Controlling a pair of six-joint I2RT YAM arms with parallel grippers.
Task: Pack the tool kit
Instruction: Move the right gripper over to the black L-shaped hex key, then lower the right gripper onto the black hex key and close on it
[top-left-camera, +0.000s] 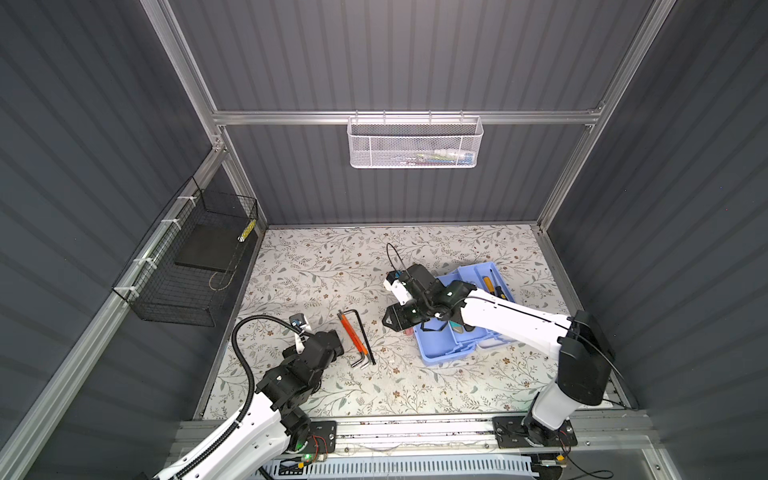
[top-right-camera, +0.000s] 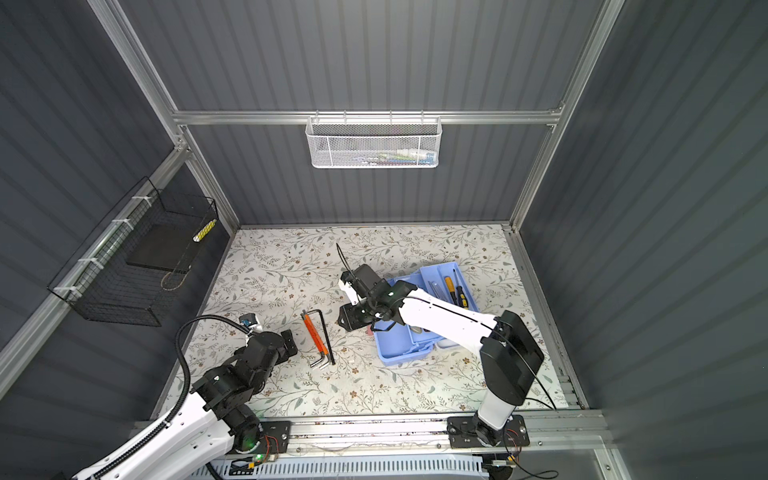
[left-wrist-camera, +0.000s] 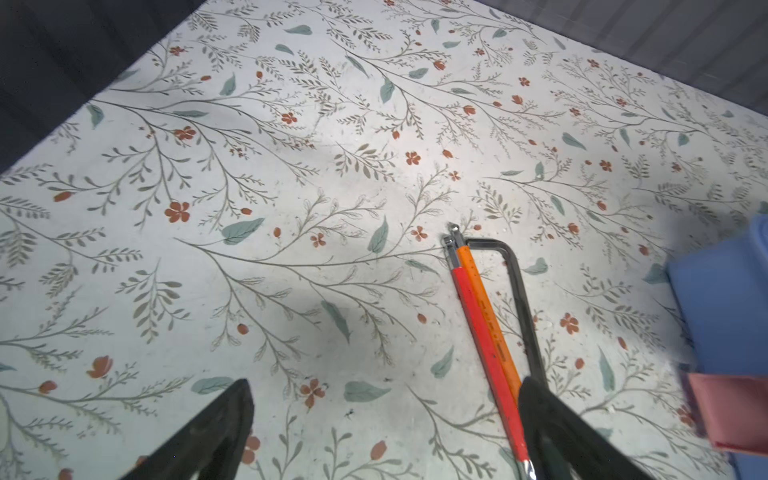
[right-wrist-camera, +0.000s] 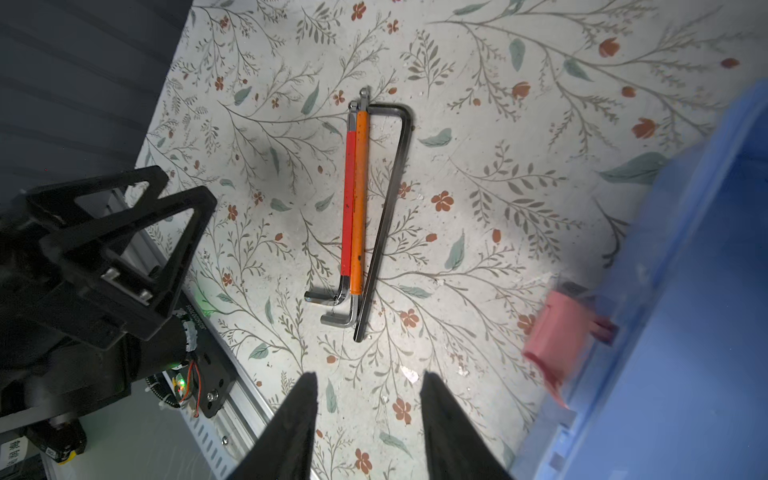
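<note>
The tool kit's light blue box (top-left-camera: 440, 347) (top-right-camera: 399, 349) lies open at the right of the floral table, its divided tray (top-left-camera: 469, 272) (top-right-camera: 432, 274) holding screwdrivers (top-left-camera: 490, 284). A pink latch (right-wrist-camera: 557, 336) (left-wrist-camera: 731, 411) sticks out from the box wall (right-wrist-camera: 685, 332). A red, an orange and a black hex key (top-left-camera: 355, 336) (top-right-camera: 318, 336) (right-wrist-camera: 357, 199) (left-wrist-camera: 486, 324) lie together left of the box. My left gripper (top-left-camera: 338, 345) (left-wrist-camera: 385, 381) is open just left of them, one finger beside their shafts. My right gripper (top-left-camera: 388, 320) (right-wrist-camera: 369, 374) hangs open and empty between keys and box.
A black wire basket (top-left-camera: 195, 266) hangs on the left wall and a white mesh basket (top-left-camera: 415, 143) on the back wall. The right arm (top-left-camera: 519, 320) reaches across the box and hides part of it. An aluminium rail (top-left-camera: 415, 428) runs along the table's front edge.
</note>
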